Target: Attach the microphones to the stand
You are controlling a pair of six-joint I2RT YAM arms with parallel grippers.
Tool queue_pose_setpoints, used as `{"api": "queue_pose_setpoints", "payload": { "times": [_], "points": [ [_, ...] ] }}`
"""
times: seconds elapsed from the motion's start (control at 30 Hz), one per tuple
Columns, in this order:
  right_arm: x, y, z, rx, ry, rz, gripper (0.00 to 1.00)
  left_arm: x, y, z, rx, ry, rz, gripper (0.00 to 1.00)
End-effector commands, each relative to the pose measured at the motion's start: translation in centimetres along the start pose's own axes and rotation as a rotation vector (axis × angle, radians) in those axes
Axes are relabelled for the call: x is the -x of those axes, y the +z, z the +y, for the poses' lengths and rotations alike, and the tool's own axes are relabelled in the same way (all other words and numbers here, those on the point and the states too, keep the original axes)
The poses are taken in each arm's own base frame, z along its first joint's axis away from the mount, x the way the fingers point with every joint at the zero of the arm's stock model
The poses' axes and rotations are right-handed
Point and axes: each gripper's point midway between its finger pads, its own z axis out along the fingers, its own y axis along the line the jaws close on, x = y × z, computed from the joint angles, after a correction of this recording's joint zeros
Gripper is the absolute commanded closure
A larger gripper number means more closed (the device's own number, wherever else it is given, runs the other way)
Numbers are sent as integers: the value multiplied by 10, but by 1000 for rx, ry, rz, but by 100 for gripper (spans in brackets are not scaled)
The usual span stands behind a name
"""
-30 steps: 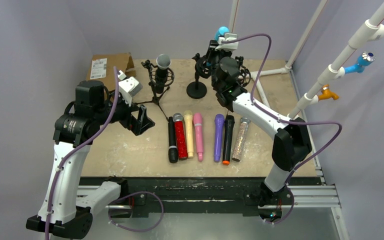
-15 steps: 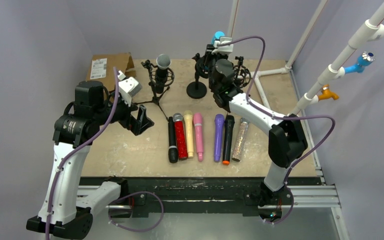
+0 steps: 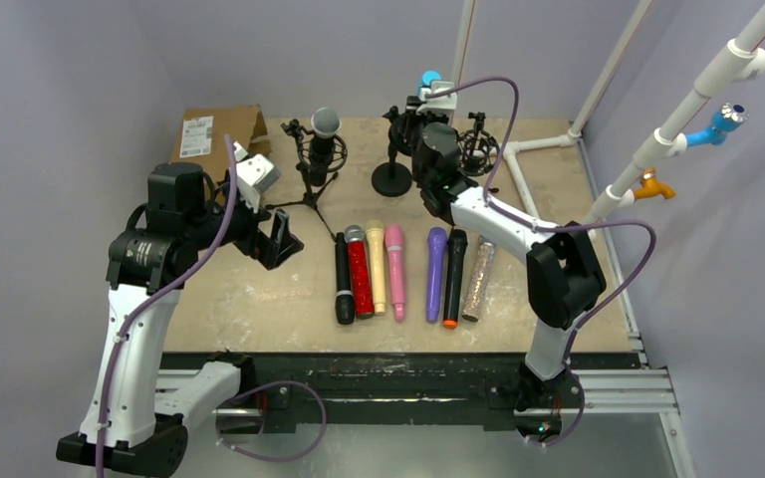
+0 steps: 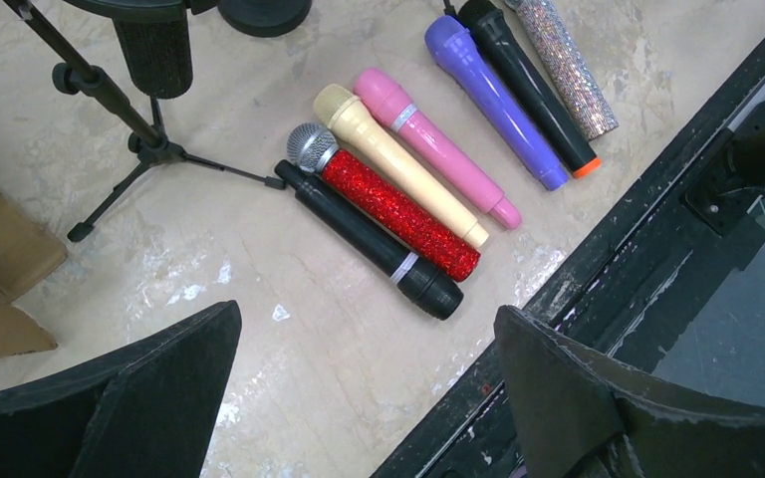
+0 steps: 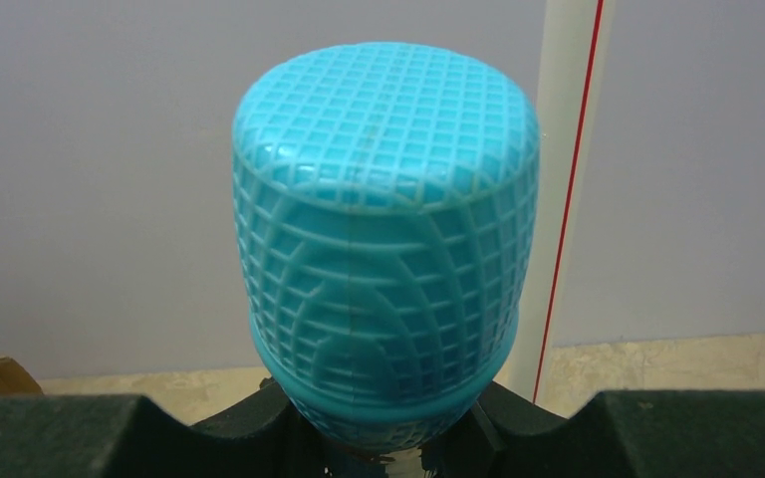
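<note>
Right wrist view is showing the blue microphone standing upright, its rounded head moulded in a square mesh. The right fingers are pinching its body just under the head. In the top external view it is sitting near the round-based stand at the far edge of the tabletop, with the grey wall and a white pipe close behind. Whether it is seated in the mount I cannot tell.

The left fingers are hanging spread wide, gripping nothing, over bare board left of the row of microphones. The tails of that row are lying near the tabletop's near edge.
</note>
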Motion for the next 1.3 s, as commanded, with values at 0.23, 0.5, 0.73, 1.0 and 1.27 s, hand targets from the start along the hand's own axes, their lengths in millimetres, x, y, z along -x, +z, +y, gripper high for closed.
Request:
{"api": "queue_pose_setpoints", "payload": {
  "times": [0.23,0.5,0.73,1.0,1.27],
  "points": [
    [-20,5,16,0,124,39,100,4,2,5,-1,18,-29,0],
    [-24,7,39,-18,148,39,100,0,2,7,3,18,-25,0],
    [-31,16,51,-41,194,40,100,-3,3,8,7,19,-24,0],
    [-34,19,59,-30,193,53,99,-8,3,10,14,20,-17,0],
    [-35,1,51,11,131,90,49,-7,3,10,11,12,-21,0]
  ]
}}
